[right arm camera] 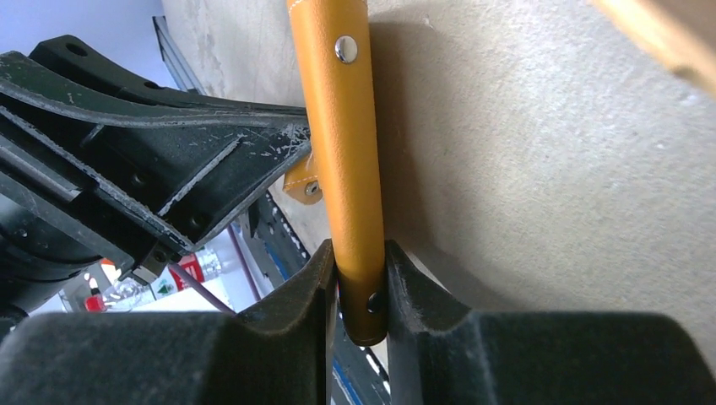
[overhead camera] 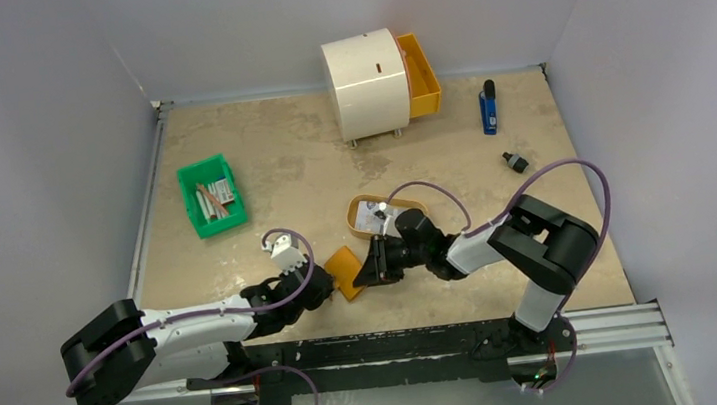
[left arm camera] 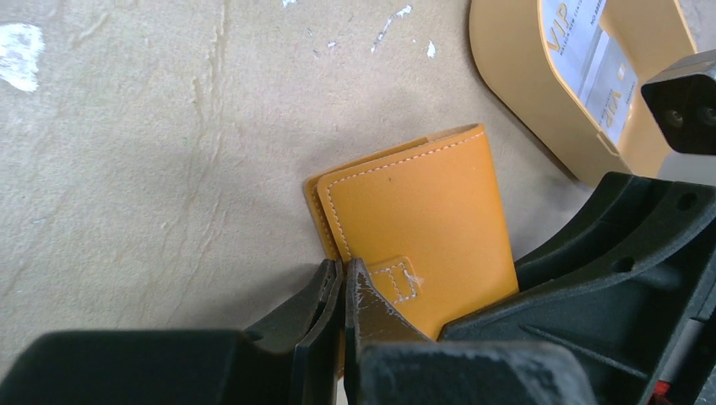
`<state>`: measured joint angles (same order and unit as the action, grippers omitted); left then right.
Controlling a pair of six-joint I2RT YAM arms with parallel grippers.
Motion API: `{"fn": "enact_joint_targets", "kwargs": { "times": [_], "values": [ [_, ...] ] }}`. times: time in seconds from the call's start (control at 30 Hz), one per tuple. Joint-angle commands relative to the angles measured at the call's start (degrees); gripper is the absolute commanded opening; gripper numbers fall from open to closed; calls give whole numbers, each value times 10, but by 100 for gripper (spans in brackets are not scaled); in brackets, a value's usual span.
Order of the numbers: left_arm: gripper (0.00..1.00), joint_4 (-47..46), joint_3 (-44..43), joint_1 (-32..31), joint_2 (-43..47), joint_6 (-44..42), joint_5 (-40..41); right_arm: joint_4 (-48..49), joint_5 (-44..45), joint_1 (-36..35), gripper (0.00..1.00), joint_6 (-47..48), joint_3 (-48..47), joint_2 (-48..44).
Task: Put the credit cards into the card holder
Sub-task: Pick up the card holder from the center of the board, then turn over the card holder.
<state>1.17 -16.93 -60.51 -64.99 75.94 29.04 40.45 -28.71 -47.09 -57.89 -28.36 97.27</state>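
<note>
Small flat orange-tan leather-like wallet (overhead camera: 345,272) (left arm camera: 422,211) (right arm camera: 346,126) at beige tabletop's (overhead camera: 281,170) front middle. Pinched at strap edge by left gripper (overhead camera: 328,284) (left arm camera: 344,270), at opposite edge by right gripper (overhead camera: 367,272) (right arm camera: 361,253). Just behind: pale grey-white cards (overhead camera: 373,213) (left arm camera: 591,59) inside oval tan raised-rim tray (overhead camera: 357,228) (left arm camera: 515,84).

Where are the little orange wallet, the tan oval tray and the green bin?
card holder (left arm camera: 422,211): left wrist view, middle of front cover.
oval tray (overhead camera: 352,219): top view, left rim.
green bin (overhead camera: 202,171): top view, far end.
</note>
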Motion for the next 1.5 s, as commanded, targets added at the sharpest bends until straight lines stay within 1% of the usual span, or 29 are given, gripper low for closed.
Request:
{"fn": "enact_joint_targets", "kwargs": {
  "times": [0.0, 0.03, 0.1, 0.2, 0.27, 0.37, 0.4, 0.47, 0.53, 0.63, 0.7, 0.73, 0.77, 0.8, 0.87, 0.9, 0.93, 0.97, 1.03, 1.1, 1.2, 1.27, 1.33, 1.47],
  "values": [
    [0, 104, 26, 1, -28, -17, -5, 5, -14, -20, 29, 8, -38, 15],
    [0, 104, 26, 1, -26, -17, -5, 1, -11, -21, 33, 10, -41, 16],
    [0, 104, 27, 1, -24, -17, -5, -7, -8, -21, 38, 10, -45, 16],
    [0, 103, 28, 1, -24, -17, -5, -16, -5, -22, 39, 12, -50, 18],
    [0, 102, 28, 1, -25, -17, -6, -23, -6, -23, 38, 13, -55, 23],
    [0, 102, 27, 1, -26, -18, -6, -24, -11, -24, 26, 12, -62, 32],
    [0, 103, 28, 1, -25, -18, -6, -23, -11, -25, 21, 12, -62, 33],
    [0, 103, 27, 1, -23, -18, -6, -23, -10, -28, 8, 14, -62, 28],
    [0, 100, 25, 1, -18, -25, -13, -38, -1, -32, 0, 27, -66, 14],
    [0, 133, 3, 1, 11, -36, -12, -125, 32, -48, 0, 73, -91, -28],
    [0, 191, -31, 1, 54, -40, 5, -210, 69, -65, 0, 118, -119, -65],
    [4, 225, -50, 1, 84, -43, 13, -251, 88, -72, 0, 130, -133, -87],
    [12, 258, -71, 1, 116, -44, 25, -295, 108, -78, 0, 156, -150, -108],
    [23, 289, -94, 1, 149, -46, 39, -338, 129, -81, 0, 178, -168, -130],
    [39, 351, -148, 1, 208, -49, 72, -435, 176, -84, 0, 227, -218, -169],
    [53, 387, -176, 1, 240, -53, 90, -479, 204, -85, 0, 254, -243, -187],
    [58, 410, -205, 1, 259, -60, 109, -525, 234, -85, 0, 279, -271, -202],
    [62, 428, -234, 1, 273, -67, 127, -566, 274, -86, 0, 309, -304, -213],
    [66, 453, -295, 1, 288, -89, 160, -650, 340, -86, 0, 369, -368, -228],
    [68, 456, -352, 1, 292, -119, 182, -692, 412, -91, 0, 427, -423, -236],
    [69, 419, -420, 1, 286, -176, 198, -688, 510, -106, 0, 526, -468, -257],
    [70, 356, -442, 1, 284, -222, 190, -655, 577, -115, 0, 606, -473, -270],
    [71, 270, -440, 1, 282, -287, 161, -586, 642, -122, 0, 699, -452, -284],
    [75, 165, -451, 1, 256, -340, 113, -423, 775, -149, 0, 900, -402, -292]
  ]
}}
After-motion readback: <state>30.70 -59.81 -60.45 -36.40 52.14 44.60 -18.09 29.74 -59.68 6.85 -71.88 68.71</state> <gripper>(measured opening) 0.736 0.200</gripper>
